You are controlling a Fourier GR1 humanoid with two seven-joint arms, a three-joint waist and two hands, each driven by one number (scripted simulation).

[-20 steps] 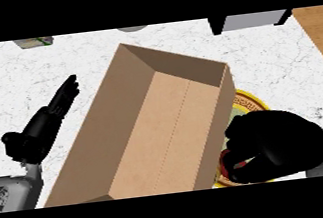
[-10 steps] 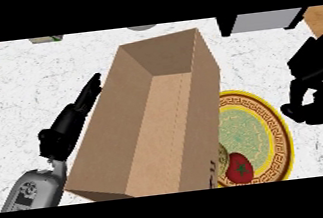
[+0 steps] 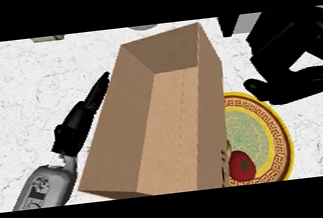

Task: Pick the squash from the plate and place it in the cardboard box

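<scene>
Sitting on the plate (image 3: 280, 132) near its lower edge, just beside the cardboard box (image 3: 158, 121), is a red round item (image 3: 241, 165) that is presumably a tomato; nothing is showing inside the box, so the pick and the placing are both looking undone. The right robot hand (image 3: 293, 61) is hanging above the plate's far side, fingers curled around nothing. The left robot hand (image 3: 80, 122) is lying along the box's left wall, fingers straight. The tall box wall is standing between plate and interior.
</scene>
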